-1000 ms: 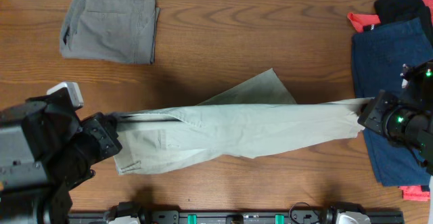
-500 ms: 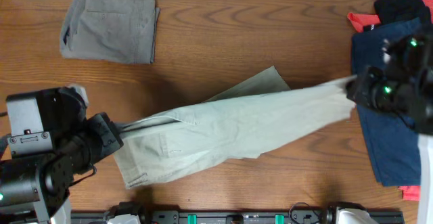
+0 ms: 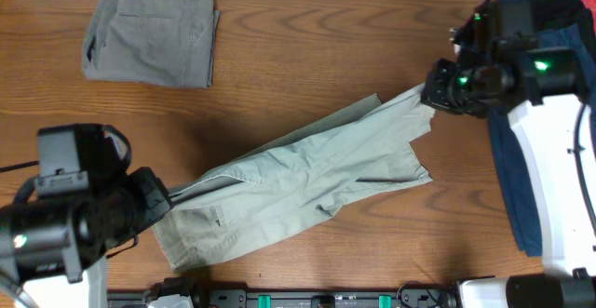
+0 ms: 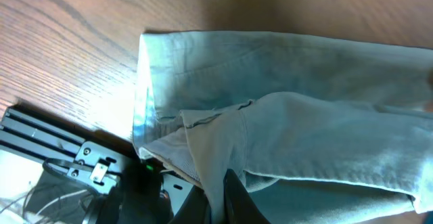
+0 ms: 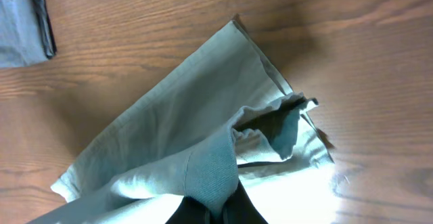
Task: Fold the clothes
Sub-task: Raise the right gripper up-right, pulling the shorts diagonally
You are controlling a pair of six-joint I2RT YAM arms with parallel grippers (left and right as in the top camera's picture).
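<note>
Left claw (image 3: 168, 196) clamped on khaki shorts (image 3: 307, 173) at waistband end; right claw (image 3: 431, 94) clamped on hem. Lower held edge over the other half, cloth taut, edges matched, flat on bench (image 3: 326, 47).

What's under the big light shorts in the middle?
Only the brown table shows around the khaki shorts. One more layer of the same shorts peeks out at their upper edge, flat on the wood. Anything else beneath is covered by cloth, so I cannot tell.
</note>
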